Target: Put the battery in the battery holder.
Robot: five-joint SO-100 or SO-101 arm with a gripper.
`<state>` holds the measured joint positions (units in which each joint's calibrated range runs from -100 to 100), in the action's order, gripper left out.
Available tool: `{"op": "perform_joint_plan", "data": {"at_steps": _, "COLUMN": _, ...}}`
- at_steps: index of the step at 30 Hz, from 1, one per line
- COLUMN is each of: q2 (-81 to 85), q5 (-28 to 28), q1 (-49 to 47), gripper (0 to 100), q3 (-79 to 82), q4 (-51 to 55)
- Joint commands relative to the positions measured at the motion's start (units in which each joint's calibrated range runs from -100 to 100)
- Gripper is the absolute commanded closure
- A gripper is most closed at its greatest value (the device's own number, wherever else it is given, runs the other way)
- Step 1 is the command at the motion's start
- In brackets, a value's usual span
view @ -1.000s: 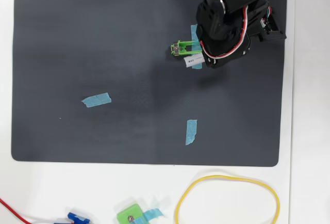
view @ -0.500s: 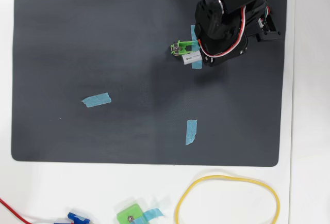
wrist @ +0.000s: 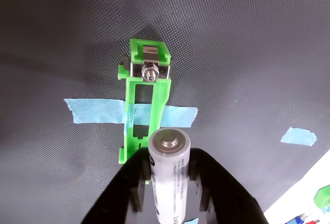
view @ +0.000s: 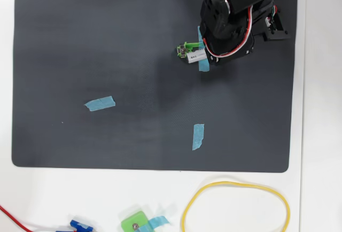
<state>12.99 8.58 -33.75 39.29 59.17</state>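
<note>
my hand (wrist: 169,182): clamped on the battery, one black finger (wrist: 133,182) on each side of it in the wrist view. From overhead my arm (view: 235,15) covers most of the hand, so I can't really pick out the fingers there.

battery (wrist: 169,175): white cylinder with its silver end cap facing the wrist cam and some dark print down the side. It's held over the near end of the holder and roughly in line with the long slot. Can't tell if it's touching the frame or just above it. Overhead it shows as a small white bar (view: 195,56) poking out from under the arm, right against the green.

battery holder (wrist: 145,97): long bright green frame lying flat on the mat, silver metal contact with a screw at the far end, slot empty as far as I can see. The near end is hidden behind the battery. Overhead only its left tip (view: 184,49) peeks out.

blue tape strip (wrist: 95,111): runs crosswise at the holder's middle, sticking out both sides.

mat (view: 107,39): dark grey, sits on a white surface (view: 320,109).

other tape bits: one (view: 100,103) left of centre and one (view: 198,136) lower down, both well apart from the holder.

off the mat: yellow loop (view: 235,205) and a small squarish green piece (view: 133,223) at the bottom edge.
</note>
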Motion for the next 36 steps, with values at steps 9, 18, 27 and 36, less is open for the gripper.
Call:
{"op": "perform_joint_plan", "data": {"at_steps": 9, "q2": 1.0, "q5": 0.0, "q1": 0.0, "gripper": 100, "q3": -0.4, "q4": -0.4}}
{"op": "perform_joint_plan", "data": {"at_steps": 18, "q2": -3.5, "q5": 0.3, "q1": 0.0, "gripper": 100, "q3": -2.5, "q4": -0.5}}
{"op": "perform_joint_plan", "data": {"at_steps": 27, "q2": -3.6, "q5": 0.3, "q1": -0.2, "gripper": 100, "q3": -2.6, "q4": -0.5}}
{"op": "perform_joint_plan", "data": {"at_steps": 36, "q2": -2.0, "q5": 0.3, "q1": -2.8, "gripper": 100, "q3": -2.0, "q4": -0.5}}
